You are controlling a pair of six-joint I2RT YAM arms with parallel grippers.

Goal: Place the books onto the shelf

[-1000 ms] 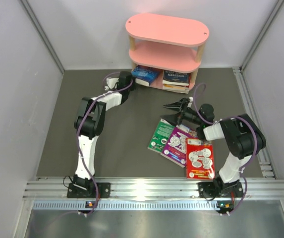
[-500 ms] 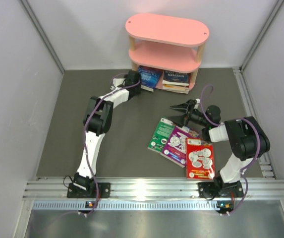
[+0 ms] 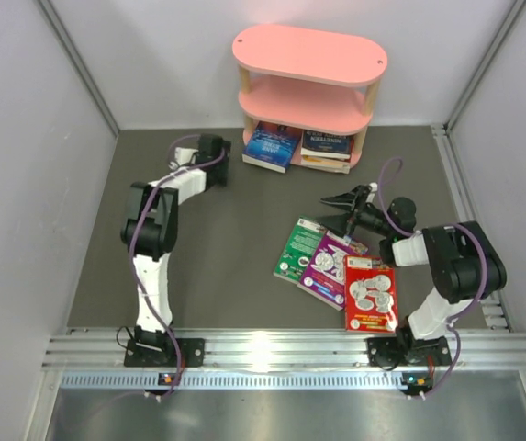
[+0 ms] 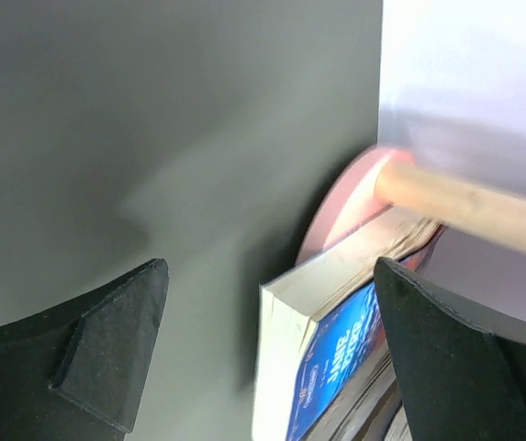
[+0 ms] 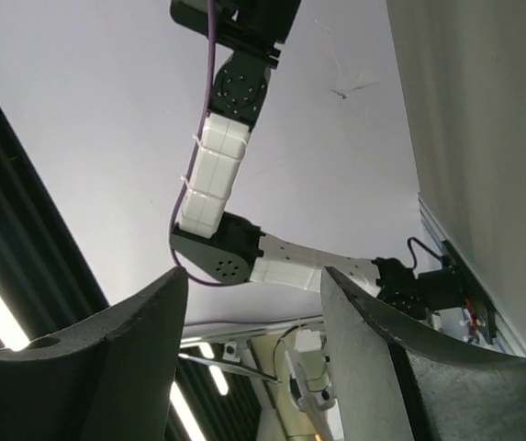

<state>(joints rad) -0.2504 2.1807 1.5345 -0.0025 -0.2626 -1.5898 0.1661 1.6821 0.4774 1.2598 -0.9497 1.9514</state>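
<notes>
**Three books to go, and the right jaws are closest**

We see our left gripper low beside the pink shelf. Its jaws are spread wide and hold nothing. Right in front of them a blue book lies on the bottom board. One corner of it sticks out past the board, toward the jaws. A dark book lies beside it, farther from those jaws.

Our right gripper hangs over the bench. Its jaws are partly spread with nothing between them. Its own camera looks up at the wall, so it shows no book.

Three books lie flat and close together on the bench: a green book, a purple book and a red book. The green one is just under the tips of the right jaws, a little toward the near edge. Its long side runs away from the jaws toward the near edge, leaning a bit. The left jaws are well apart from it.

So we think the right arm goes next. It must tip down and close across the book's short side.
</notes>
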